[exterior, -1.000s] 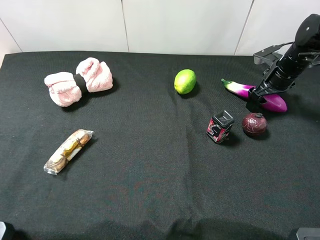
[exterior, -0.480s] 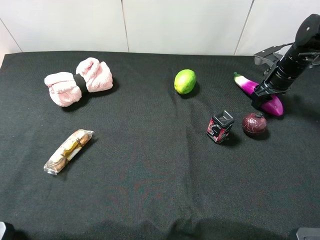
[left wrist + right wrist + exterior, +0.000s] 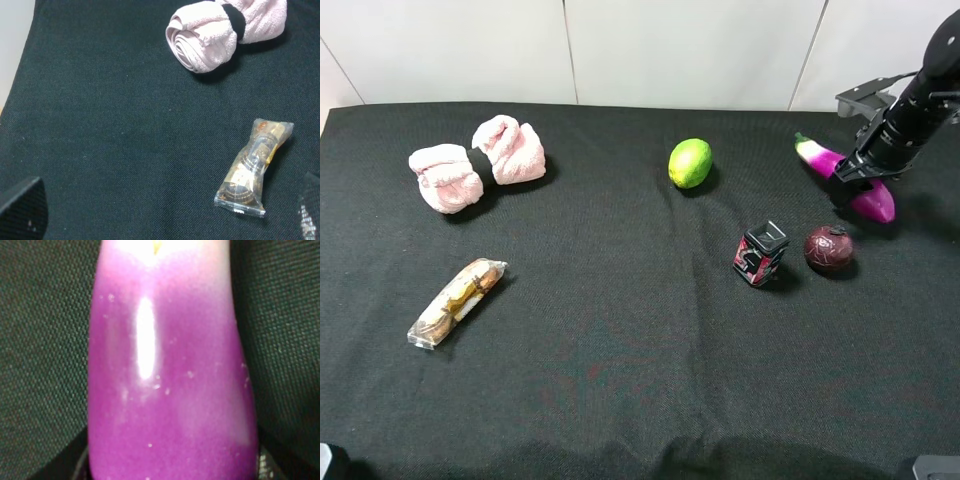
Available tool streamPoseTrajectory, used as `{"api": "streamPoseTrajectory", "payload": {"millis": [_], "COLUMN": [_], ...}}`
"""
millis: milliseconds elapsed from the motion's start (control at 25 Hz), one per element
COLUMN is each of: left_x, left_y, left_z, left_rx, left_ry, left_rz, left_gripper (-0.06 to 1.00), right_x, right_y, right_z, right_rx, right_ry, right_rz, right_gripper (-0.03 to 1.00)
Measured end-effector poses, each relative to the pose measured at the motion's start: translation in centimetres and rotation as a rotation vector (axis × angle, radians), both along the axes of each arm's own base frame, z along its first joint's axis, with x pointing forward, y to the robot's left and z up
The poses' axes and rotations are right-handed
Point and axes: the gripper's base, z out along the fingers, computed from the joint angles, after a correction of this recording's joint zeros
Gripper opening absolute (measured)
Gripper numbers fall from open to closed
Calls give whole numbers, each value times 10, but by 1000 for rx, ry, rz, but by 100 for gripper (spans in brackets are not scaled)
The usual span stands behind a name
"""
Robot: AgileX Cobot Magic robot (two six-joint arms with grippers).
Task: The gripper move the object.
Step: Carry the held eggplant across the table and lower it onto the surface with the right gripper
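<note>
The magenta-purple eggplant lies slanted at the far right of the black cloth, its whitish stem end toward the back left. My right gripper, a black claw on a thick black arm, is shut across its middle. In the right wrist view the eggplant fills the frame, with a dark finger on either side low down. I cannot tell whether it touches the cloth. My left gripper is open and empty over the cloth's left part; only its fingertips show.
A green lime sits at the back middle. A dark maroon round fruit and a small black-and-red object lie just in front of the eggplant. Pink rolled towels and a wrapped snack lie on the left, also shown in the left wrist view.
My right gripper has moved right and toward the back with the eggplant in it. The eggplant has swung steeper, its stem end shifting right. Nothing else moved.
</note>
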Motion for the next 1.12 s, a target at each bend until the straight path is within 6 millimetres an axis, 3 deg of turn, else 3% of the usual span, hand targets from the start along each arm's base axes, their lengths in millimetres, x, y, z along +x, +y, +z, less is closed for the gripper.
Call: {"api": "streamPoseTrajectory", "payload": {"millis": [680, 1120], "left_x": [0, 0], "left_y": [0, 0], "left_z": [0, 0], "left_rx": [0, 0], "left_ry": [0, 0], "left_rz": [0, 0], "left_gripper": [99, 99], "right_x": [-21, -47], "right_y": [10, 69], "right_z": [63, 105], "right_rx": [70, 107], "right_ry": [46, 73], "right_rz": [-182, -170], "right_gripper": [39, 39]}}
